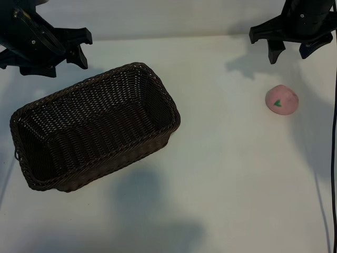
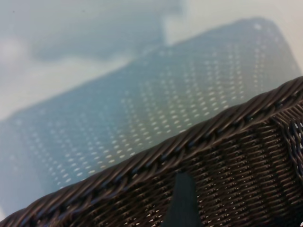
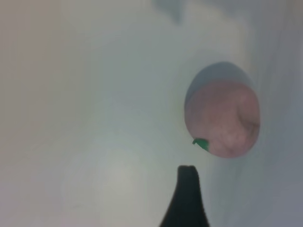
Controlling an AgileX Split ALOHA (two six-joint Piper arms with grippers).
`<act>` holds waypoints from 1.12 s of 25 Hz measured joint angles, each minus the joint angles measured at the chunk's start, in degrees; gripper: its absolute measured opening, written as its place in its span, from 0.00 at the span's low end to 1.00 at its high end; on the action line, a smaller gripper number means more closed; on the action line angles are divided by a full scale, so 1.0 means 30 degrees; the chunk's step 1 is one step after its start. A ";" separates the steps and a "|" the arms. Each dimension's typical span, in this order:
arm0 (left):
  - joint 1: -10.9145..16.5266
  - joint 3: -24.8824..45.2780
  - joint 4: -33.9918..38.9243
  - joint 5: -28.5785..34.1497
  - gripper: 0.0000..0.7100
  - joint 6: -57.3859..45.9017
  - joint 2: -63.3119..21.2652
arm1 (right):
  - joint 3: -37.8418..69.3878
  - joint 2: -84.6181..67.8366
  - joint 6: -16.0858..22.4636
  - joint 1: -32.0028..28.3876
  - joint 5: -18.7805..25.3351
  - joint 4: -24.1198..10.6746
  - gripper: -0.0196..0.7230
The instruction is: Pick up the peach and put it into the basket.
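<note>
The peach (image 1: 282,100), a small pink ball with a green leaf mark, lies on the white table at the right. In the right wrist view the peach (image 3: 222,118) rests just beyond one dark fingertip (image 3: 187,171). My right gripper (image 1: 290,52) hangs open above the table behind the peach, apart from it and holding nothing. The dark-brown wicker basket (image 1: 158,87) stands at an angle on the left half of the table, with nothing visible inside. My left gripper (image 1: 82,50) is open behind the basket's far corner. The left wrist view shows the braided basket rim (image 2: 156,158) and one fingertip (image 2: 182,182).
A black cable (image 1: 334,158) runs down the table's right edge. Bare white table (image 1: 226,174) lies between the basket and the peach and along the front.
</note>
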 joint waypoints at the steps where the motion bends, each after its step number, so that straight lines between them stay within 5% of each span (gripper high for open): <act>1: 0.0000 0.0000 0.0000 0.0000 0.82 0.0000 0.0000 | 0.0000 0.0000 0.0000 0.0000 0.0020 0.0000 0.80; 28: 0.0000 0.0000 -0.0014 -0.0892 0.82 -0.0063 0.0000 | 0.0000 0.0000 -0.0018 0.0000 0.0058 -0.0016 0.80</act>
